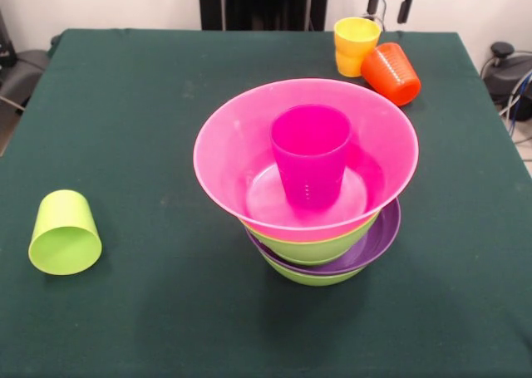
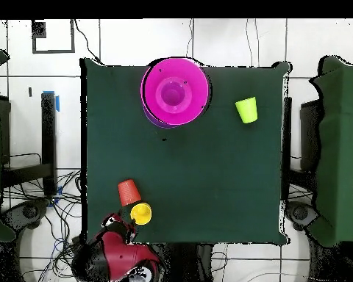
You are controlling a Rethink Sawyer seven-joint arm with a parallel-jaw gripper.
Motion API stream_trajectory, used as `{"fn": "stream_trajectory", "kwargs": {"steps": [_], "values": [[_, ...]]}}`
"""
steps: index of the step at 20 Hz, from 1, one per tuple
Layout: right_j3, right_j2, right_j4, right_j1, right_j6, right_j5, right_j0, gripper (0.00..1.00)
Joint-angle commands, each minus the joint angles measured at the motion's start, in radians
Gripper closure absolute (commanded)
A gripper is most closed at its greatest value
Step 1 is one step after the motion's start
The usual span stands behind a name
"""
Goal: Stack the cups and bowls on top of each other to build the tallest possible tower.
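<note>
The tower [image 1: 320,228] stands mid-table: lime green and purple bowls nested, with the wide pink bowl [image 1: 229,158] uppermost. A translucent magenta cup [image 1: 310,154] stands upright inside the pink bowl. A lime green cup [image 1: 65,233] lies on its side at the left. At the far right a yellow-orange cup [image 1: 356,44] stands upright, and an orange cup [image 1: 391,73] lies tipped beside it. My gripper [image 1: 389,0] hangs open and empty just above and behind these two cups. From overhead I see the tower [image 2: 198,92], lime cup [image 2: 246,110], orange cup [image 2: 129,192] and yellow cup [image 2: 141,214].
A dark green cloth covers the table [image 1: 166,129]. A black stand [image 1: 249,4] rises behind the far edge. Cables and dark gear [image 1: 507,75] lie off the right side. The red arm [image 2: 117,253] sits beyond the table edge by the yellow cup.
</note>
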State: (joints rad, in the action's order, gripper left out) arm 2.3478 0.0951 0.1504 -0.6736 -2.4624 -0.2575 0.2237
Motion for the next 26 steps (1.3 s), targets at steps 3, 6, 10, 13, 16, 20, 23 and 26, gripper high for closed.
{"fn": "stream_trajectory", "kwargs": {"steps": [3, 6, 10, 13, 16, 20, 23, 26], "values": [[0.055, -0.113, 0.002, 0.171, -0.298, -0.168, -0.005, 0.00], [0.053, -0.120, -0.019, 0.211, -0.307, -0.213, -0.023, 0.00], [0.054, -0.123, -0.039, 0.248, -0.323, -0.252, -0.038, 0.00], [0.073, -0.122, -0.039, 0.253, -0.343, -0.267, -0.027, 0.00], [0.081, -0.122, -0.037, 0.271, -0.363, -0.295, -0.018, 0.00], [0.082, -0.122, -0.027, 0.259, -0.360, -0.287, -0.013, 0.00], [0.090, -0.121, -0.010, 0.221, -0.353, -0.256, -0.005, 0.00], [0.105, -0.121, 0.018, 0.165, -0.349, -0.214, 0.012, 0.00]]}}
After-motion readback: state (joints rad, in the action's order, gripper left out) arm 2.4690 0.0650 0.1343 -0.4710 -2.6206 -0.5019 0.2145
